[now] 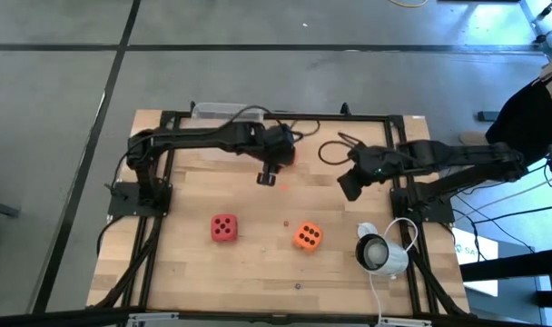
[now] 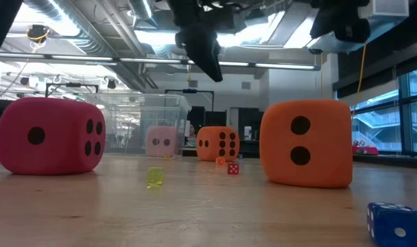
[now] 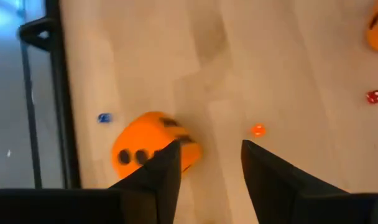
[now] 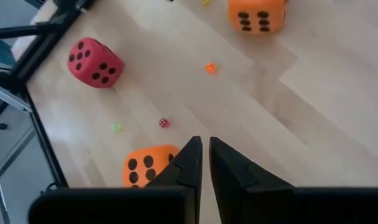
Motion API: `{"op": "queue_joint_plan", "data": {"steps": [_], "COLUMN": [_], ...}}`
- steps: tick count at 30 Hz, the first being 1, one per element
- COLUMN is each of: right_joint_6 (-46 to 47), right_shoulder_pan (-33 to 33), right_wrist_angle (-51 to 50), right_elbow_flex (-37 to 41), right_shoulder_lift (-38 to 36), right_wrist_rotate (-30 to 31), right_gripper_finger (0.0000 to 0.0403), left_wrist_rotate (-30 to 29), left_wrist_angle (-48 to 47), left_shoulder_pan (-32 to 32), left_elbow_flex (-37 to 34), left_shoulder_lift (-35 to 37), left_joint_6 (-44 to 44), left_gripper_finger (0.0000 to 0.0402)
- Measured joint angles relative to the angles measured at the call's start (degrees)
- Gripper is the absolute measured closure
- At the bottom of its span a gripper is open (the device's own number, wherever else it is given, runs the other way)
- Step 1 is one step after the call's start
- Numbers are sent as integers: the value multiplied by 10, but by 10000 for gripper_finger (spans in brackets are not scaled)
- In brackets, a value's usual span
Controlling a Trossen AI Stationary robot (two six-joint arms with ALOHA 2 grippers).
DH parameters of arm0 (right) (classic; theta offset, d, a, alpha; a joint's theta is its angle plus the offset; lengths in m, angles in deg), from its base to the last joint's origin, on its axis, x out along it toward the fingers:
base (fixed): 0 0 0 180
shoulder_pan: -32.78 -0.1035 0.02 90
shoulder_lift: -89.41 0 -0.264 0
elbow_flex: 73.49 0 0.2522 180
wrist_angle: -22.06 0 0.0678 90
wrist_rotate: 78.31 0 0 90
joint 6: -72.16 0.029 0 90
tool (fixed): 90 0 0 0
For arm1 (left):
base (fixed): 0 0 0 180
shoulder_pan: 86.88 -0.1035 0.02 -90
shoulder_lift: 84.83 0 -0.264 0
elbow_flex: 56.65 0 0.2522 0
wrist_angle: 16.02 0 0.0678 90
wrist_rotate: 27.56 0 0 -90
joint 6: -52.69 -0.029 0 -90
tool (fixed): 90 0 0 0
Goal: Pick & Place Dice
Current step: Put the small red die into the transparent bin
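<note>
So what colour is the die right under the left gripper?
Orange die with dark pips, clearest in the left wrist view.

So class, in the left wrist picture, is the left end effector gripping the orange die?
No: the left end effector stands open over bare wood, with the orange die off to one side, outside its fingers.

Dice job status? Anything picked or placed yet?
Done: nothing visibly. The red die and one orange die lie loose, and the pink die stands farther back. In hand: no die is held. The left gripper has open fingers with the second orange die beside them, not between them. The right gripper hangs shut and empty. Left: all the dice, large and small.
</note>
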Motion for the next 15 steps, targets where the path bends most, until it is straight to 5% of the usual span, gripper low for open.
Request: {"op": "queue_joint_plan", "data": {"steps": [6,15], "right_joint_6": [10,5], "right_shoulder_pan": [-25,-34], "right_wrist_angle": [6,6], "right_elbow_flex": [15,15], "right_shoulder_lift": [0,0], "right_wrist_rotate": [20,33], "right_gripper_finger": [371,371], "left_wrist_rotate": [62,-45], "left_wrist_angle": [3,32], "left_shoulder_pan": [33,34], "left_elbow_flex": [0,0], "left_shoulder_lift": [-20,-54], "left_joint_6": [19,-40], "left_gripper_finger": [193,182]}}
